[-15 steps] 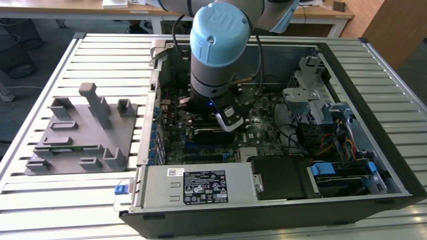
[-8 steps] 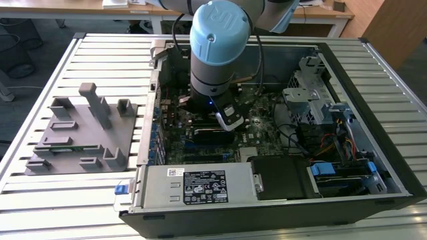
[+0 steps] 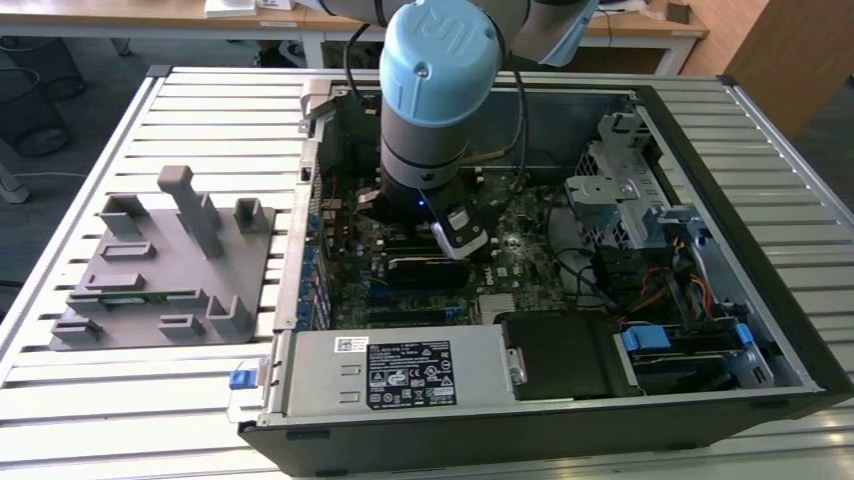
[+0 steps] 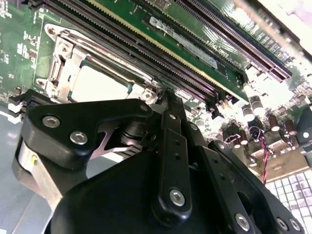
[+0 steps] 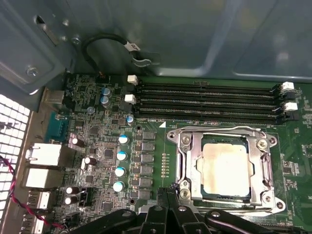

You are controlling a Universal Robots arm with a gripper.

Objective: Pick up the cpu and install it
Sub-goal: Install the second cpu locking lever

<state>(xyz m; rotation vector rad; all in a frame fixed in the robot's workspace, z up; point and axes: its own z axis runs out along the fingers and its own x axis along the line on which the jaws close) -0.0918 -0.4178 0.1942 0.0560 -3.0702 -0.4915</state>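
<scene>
The cpu (image 5: 225, 168), a pale silver square with a stained top, lies flat in the motherboard socket, ringed by the silver metal socket frame (image 5: 181, 161). The second wrist view shows the cpu (image 4: 100, 83) just beyond the black fingers. My gripper (image 5: 170, 188) hovers over the board beside one edge of the socket frame, its black fingertips together with nothing between them. In the exterior view the gripper (image 3: 463, 243) reaches down into the open computer case (image 3: 747, 250), over the middle of the motherboard.
Several black memory slots (image 5: 204, 102) run along one side of the socket. Capacitors (image 5: 120, 156) and rear ports (image 5: 46, 153) sit on another side. A power supply (image 3: 400, 370) and drive cage (image 3: 627, 200) crowd the case. A grey fixture block (image 3: 154, 270) stands at the exterior view's left.
</scene>
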